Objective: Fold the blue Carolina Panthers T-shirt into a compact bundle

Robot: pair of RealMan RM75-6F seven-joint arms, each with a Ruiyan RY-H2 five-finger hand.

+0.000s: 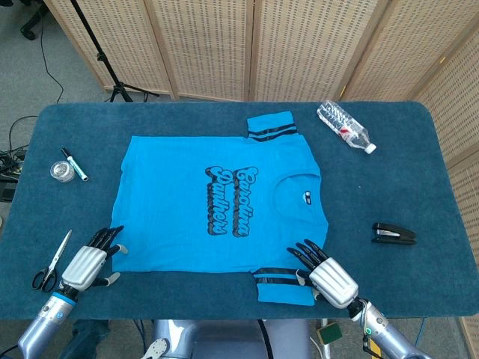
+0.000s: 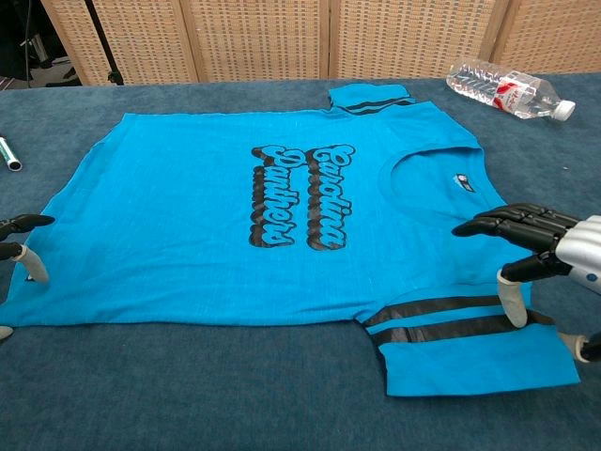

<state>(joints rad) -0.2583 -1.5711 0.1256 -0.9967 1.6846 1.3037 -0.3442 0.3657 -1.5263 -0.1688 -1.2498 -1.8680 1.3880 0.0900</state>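
Blue Carolina Panthers T-shirt [image 1: 217, 202] lies spread flat, print up, in the middle of a dark blue table [image 1: 419, 172]. The left hand [image 1: 88, 263] sits at the shirt's near hem corner, fingers spread, apparently just touching the edge; no grip is visible. The right hand [image 1: 329, 275] hovers over the near striped sleeve [image 1: 283, 284], fingers apart, holding nothing. Scissors [image 1: 51, 262], a marker [image 1: 74, 164], a water bottle [image 1: 346, 127] and a stapler [image 1: 394, 234] lie around the shirt.

The blue table [image 1: 419, 172] bears the T-shirt [image 1: 179, 202], bottle [image 1: 345, 126], stapler [image 1: 394, 234], scissors [image 1: 51, 260], marker [image 1: 74, 164].
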